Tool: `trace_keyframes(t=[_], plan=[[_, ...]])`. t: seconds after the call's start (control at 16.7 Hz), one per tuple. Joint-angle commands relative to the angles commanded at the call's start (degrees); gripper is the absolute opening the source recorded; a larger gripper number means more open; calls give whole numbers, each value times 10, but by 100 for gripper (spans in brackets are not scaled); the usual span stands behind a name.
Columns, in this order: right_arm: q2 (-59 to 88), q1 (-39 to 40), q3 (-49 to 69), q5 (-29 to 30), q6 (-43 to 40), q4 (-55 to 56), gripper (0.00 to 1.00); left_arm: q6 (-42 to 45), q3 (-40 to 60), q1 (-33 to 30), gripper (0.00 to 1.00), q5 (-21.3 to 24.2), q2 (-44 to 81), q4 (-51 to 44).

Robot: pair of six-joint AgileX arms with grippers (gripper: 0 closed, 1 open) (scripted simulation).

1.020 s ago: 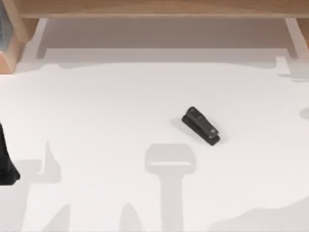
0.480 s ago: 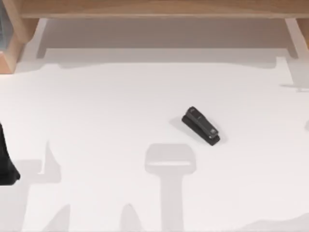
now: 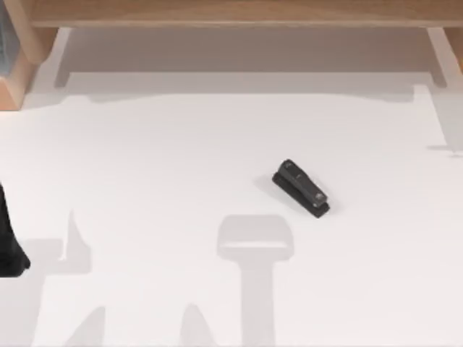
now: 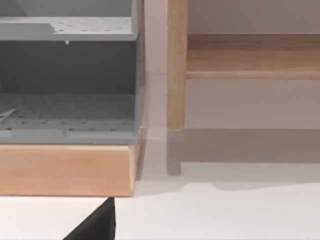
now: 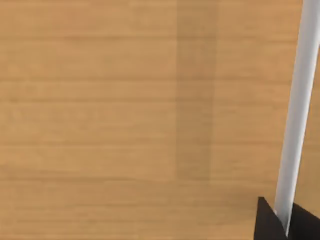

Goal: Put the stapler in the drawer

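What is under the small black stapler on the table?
The small black stapler lies flat on the bare white table, with a faint shadow beside it. Nothing else shows beneath it; the patch of table directly under its body is covered.

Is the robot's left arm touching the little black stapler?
Apart. In the top view the stapler lies alone on the white table, right of the middle, while the left arm sits at the table's left edge with bare tabletop between them.

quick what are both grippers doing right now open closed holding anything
Left gripper: cannot be told.
Right gripper: cannot be told.
Stapler: unheld, lying on the table.
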Motion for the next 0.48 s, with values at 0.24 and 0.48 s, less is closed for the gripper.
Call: trace_keyframes(t=[0.24, 0.48], plan=[[-12, -20, -35, -20, 0, 24, 0, 0, 0, 0, 100, 0, 0, 0], [-36, -58, -104, -59, 1, 68, 0, 0, 0, 0, 100, 0, 0, 0]])
